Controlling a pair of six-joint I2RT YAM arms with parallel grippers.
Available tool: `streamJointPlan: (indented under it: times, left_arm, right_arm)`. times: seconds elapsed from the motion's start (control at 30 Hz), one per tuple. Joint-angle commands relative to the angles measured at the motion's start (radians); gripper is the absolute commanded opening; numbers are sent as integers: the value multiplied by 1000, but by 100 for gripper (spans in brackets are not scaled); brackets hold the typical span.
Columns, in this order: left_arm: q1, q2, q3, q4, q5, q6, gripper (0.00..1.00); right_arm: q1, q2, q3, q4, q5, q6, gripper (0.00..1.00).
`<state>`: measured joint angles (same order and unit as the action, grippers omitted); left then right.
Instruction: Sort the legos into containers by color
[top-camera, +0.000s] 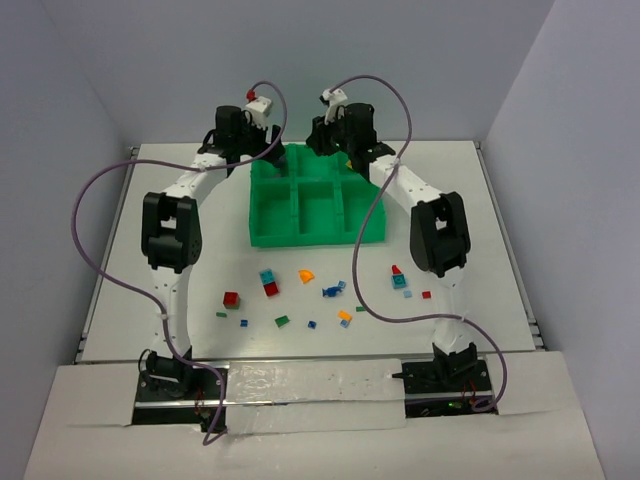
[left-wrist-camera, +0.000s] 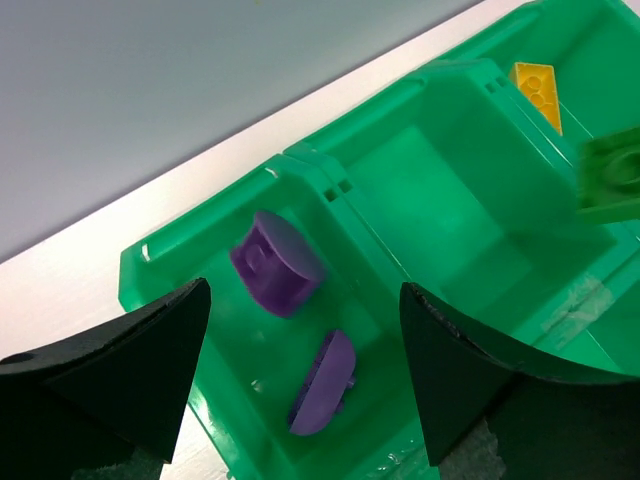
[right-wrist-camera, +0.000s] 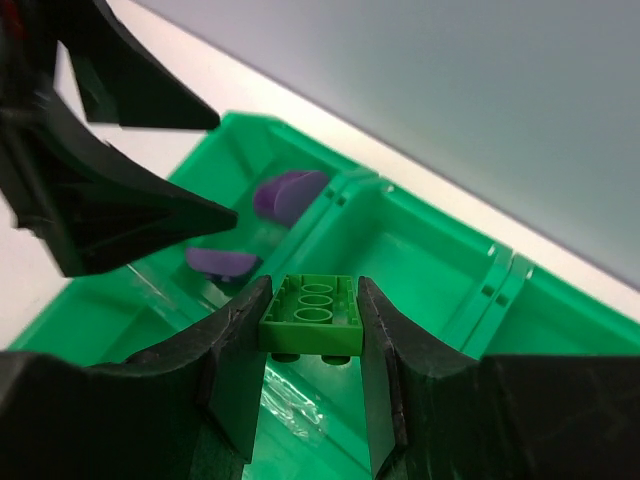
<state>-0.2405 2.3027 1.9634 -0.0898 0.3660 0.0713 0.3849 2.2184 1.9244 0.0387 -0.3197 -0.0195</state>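
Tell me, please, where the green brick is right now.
In the right wrist view, the green brick is clamped between the fingers of the right gripper above the tray, two purple pieces lying up-left of it.

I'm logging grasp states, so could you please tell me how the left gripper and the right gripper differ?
The left gripper has its fingers spread wide and empty; the right gripper has its fingers shut on a green brick. The left gripper hangs over the corner compartment of the tray with two purple pieces; the right gripper hangs beside it, nearer the middle one. Both hover at the tray's far row.
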Motion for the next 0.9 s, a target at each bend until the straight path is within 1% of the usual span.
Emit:
streamJointPlan:
  times: [0.0, 0.13, 0.2, 0.23, 0.27, 0.33, 0.47, 0.6, 0.7, 0.77, 0.83, 0.87]
  left_arm:
    - [10, -94, 33, -15, 81, -6, 88]
    - [25, -186, -33, -7, 114, -22, 90]
    - [38, -253, -72, -8, 110, -21, 90]
    - [43, -270, -87, -13, 110, -22, 90]
    - [51, -296, -106, -26, 106, -26, 90]
    - [66, -332, -136, -52, 103, -32, 91]
    - [84, -381, -167, -93, 81, -40, 90]
    - [89, -396, -170, -117, 57, -38, 90]
    - [97, -399, -161, -137, 39, -52, 90]
    - [99, -400, -165, -146, 32, -57, 90]
    - [99, -406, -174, -148, 23, -58, 91]
    - [100, -409, -178, -148, 21, -58, 91]
  right_arm:
    - [5, 35, 41, 53, 22, -21, 0]
    - [6, 67, 56, 70, 52, -36, 0]
    - [6, 93, 103, 60, 65, -36, 0]
    - [6, 110, 104, 59, 65, -39, 0]
    - [6, 131, 144, 48, 80, -41, 0]
    - [6, 165, 173, 50, 94, -41, 0]
    - [6, 210, 207, 85, 141, -53, 2]
    - [6, 250, 232, 122, 188, -56, 5]
    - [6, 279, 264, 136, 184, -51, 11]
    - [6, 295, 275, 144, 163, -47, 21]
    - [6, 305, 288, 145, 153, -48, 36]
    - [6, 308, 293, 146, 152, -47, 41]
